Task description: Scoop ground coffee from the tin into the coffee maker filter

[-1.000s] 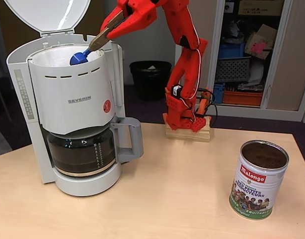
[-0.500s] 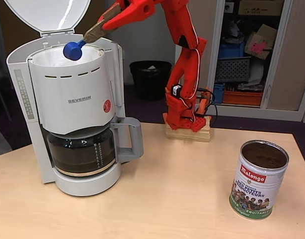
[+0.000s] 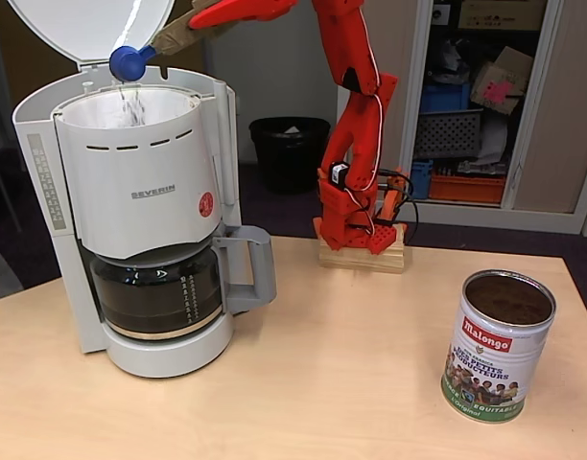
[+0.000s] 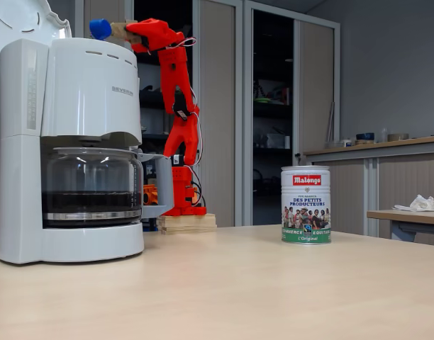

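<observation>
Ground coffee (image 3: 509, 299), dark brown and matt, fills the tin (image 3: 497, 347) almost to its rim; this silver cylinder with a white label and green band stands on the right of the surface (image 3: 322, 383), well apart from the coffee maker (image 3: 130, 211). A thin stream of grains falls from the blue scoop (image 3: 129, 63) into the white paper filter (image 3: 116, 110) in the round basket. The red gripper (image 3: 193, 24) pinches the scoop's tan handle above the open machine, whose domed lid (image 3: 92, 27) stands raised. The surface is smooth pale wood. Behind it, the room holds a black bin (image 3: 289, 151) and cluttered shelves (image 3: 476, 96).
</observation>
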You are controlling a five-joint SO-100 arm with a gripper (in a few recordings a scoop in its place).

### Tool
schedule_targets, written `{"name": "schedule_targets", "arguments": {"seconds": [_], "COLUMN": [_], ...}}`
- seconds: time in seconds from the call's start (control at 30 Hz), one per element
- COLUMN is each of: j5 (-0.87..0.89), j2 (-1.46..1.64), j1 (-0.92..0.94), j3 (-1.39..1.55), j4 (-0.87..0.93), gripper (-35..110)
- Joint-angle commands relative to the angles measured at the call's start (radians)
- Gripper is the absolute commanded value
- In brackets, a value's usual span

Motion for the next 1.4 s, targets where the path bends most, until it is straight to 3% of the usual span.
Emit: {"name": "schedule_targets", "arguments": {"seconds": [0.0, 0.4, 0.77, 1.37], "j5": [0.080, 0.336, 0.468, 0.824], "j2": [0.017, 0.051, 0.063, 0.060], "j1": [0.008, -0.017, -0.006, 0.052], "j3": [-0.017, -0.021, -0.023, 0.026], "j4": [-0.005, 0.075, 0.089, -0.078], "gripper": [0, 0, 0, 0]}}
